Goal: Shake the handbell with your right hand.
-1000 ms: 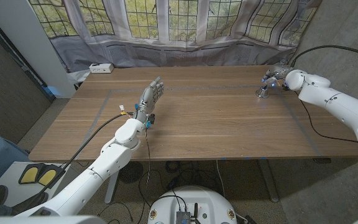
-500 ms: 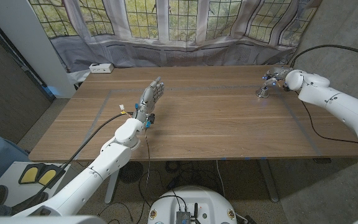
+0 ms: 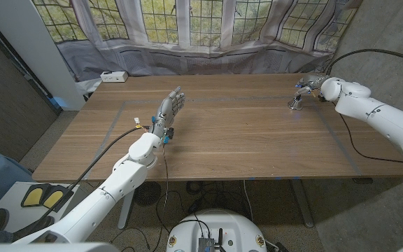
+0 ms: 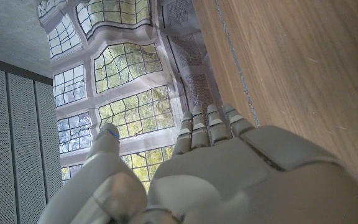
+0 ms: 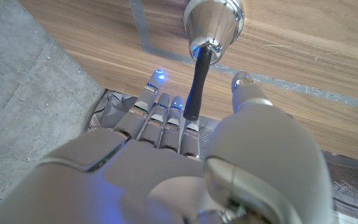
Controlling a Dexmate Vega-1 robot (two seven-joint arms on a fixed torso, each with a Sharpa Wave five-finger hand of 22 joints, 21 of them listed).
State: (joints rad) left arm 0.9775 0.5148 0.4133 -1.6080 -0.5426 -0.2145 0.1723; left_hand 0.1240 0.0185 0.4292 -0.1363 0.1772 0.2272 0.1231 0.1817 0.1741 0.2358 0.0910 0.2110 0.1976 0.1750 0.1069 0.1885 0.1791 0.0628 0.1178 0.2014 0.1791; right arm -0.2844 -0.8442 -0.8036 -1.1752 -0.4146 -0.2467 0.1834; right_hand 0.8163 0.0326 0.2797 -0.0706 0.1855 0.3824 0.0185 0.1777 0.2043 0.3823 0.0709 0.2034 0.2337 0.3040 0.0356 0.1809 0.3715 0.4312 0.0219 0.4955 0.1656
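Item 1, nearest: left robot hand, at about 9 o'clock of the bench, inside its left half. Fingers straight and side by side, nothing held; it stands over the wood with fingertips toward 12 o'clock. The left wrist view agrees: extended fingers, bare boards beside them. Role in the task: none apparent.

Item 2, farther: handbell, at about 2 o'clock on the bench, near the far right corner and just inside a faint taped line. Polished metal bowl mouth down on the wood, dark slender handle rising from it. Upright as far as can be told.

Item 3, beside item 2: right robot hand, at the handbell's far right side. In the right wrist view the fingers lie behind the handle and the thumb stands off to the other side, a gap showing between thumb and handle. Reading: fingers apart, bracketing the handle, grasp not yet made; whether the fingers touch the handle cannot be told.

Step in hand, by judgement: the approach to the grasp; lifting and shaking are still to come.

Next move calls for: thumb and fingers closing together on the thin handle, evenly, so the bell is not tipped over; then a clear lift off the bench before any wrist swing
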